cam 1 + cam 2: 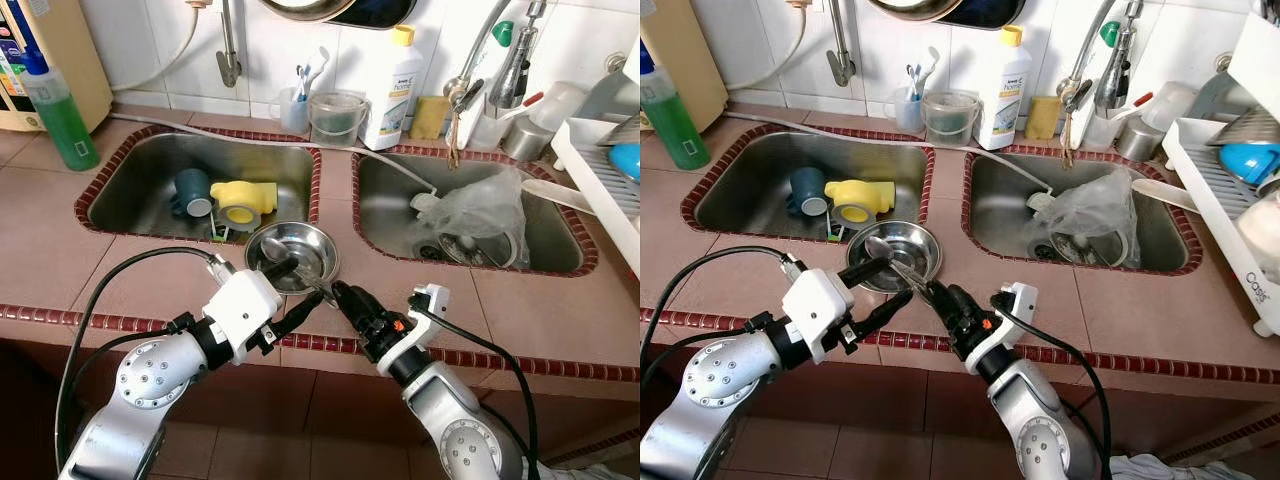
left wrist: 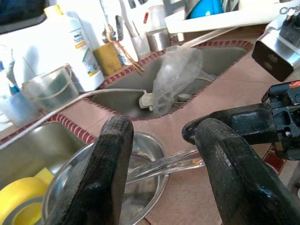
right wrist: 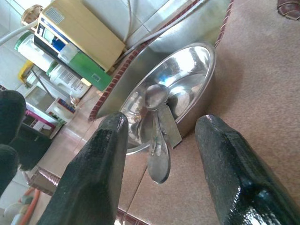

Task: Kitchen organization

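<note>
A shiny round steel bowl (image 1: 298,258) sits on the tiled table (image 1: 560,310) between two sinks, metal spoons (image 3: 157,140) leaning over its rim. Left gripper (image 1: 303,307) and right gripper (image 1: 338,297) hover beside it, fingers apart.

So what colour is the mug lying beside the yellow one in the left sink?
Dark teal-blue mug; clearest in the left eye view.

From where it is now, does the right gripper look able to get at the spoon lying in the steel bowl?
Probably yes. The right gripper sits open at the bowl rim, with the spoon handle lying between its fingers. The left gripper is close beside it and might crowd it.
</note>
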Robot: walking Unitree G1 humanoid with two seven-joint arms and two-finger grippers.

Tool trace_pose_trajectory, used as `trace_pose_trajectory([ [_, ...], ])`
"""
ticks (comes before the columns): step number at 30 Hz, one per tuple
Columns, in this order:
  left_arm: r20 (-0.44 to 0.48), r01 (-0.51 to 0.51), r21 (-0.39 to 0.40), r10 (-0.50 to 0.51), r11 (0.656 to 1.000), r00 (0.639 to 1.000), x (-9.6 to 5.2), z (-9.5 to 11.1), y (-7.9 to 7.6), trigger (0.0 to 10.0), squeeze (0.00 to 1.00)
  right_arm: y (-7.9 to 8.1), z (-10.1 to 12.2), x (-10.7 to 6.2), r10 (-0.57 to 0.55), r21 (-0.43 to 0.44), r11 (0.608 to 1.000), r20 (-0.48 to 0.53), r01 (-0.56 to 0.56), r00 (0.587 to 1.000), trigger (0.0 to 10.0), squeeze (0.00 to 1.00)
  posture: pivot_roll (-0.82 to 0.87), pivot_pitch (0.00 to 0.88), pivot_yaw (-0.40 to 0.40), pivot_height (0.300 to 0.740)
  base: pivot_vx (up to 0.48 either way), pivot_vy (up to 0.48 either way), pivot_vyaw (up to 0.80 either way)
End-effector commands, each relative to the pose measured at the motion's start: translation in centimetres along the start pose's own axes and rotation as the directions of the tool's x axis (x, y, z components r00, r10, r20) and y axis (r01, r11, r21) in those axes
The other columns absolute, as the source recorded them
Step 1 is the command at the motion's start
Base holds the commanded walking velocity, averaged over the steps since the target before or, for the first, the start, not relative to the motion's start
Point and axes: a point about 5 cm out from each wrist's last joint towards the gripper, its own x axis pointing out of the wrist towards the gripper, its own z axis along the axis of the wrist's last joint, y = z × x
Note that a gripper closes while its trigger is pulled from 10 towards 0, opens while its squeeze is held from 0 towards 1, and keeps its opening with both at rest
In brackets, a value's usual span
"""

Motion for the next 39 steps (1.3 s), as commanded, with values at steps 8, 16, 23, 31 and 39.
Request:
trace_pose_trajectory([
  [8, -0.007, -0.006, 0.004, 0.006, 1.0, 1.0, -0.2, 0.2, -0.1, 10.0, 0.0, 2.0, -0.7, 1.3, 0.026, 0.161, 0.986, 0.051, -0.034, 0.998, 10.0, 0.0, 0.18, 0.068, -0.058, 0.74, 0.0, 0.0, 0.0],
  [16, -0.005, -0.01, 0.006, 0.01, 1.0, 1.0, -0.2, 0.4, 0.1, 10.0, 0.0, 2.4, -1.3, 1.4, 0.032, 0.206, 0.978, 0.034, -0.038, 0.999, 10.0, 0.0, 0.18, 0.079, -0.058, 0.74, 0.0, 0.0, 0.0],
  [23, -0.003, -0.019, 0.009, 0.019, 1.0, 1.0, -0.2, 0.5, 0.3, 10.0, 0.0, 2.9, -2.0, 1.8, 0.05, 0.223, 0.973, 0.006, -0.05, 0.999, 10.0, 0.0, 0.19, 0.082, -0.064, 0.74, 0.0, 0.0, 0.0],
  [31, -0.003, -0.027, 0.009, 0.027, 1.0, 1.0, -0.2, 0.6, 0.3, 10.0, 0.0, 3.0, -2.4, 2.0, 0.059, 0.248, 0.967, -0.01, -0.055, 0.998, 4.5, 0.0, 0.19, 0.083, -0.07, 0.74, 0.0, 0.0, 0.0],
  [39, -0.001, -0.033, 0.007, 0.033, 0.999, 0.999, -0.1, 0.6, 0.2, 10.0, 0.0, 3.3, -2.5, 2.2, 0.083, 0.264, 0.962, -0.015, -0.076, 0.996, 0.0, 0.0, 0.2, 0.084, -0.076, 0.74, 0.0, 0.0, 0.0],
])
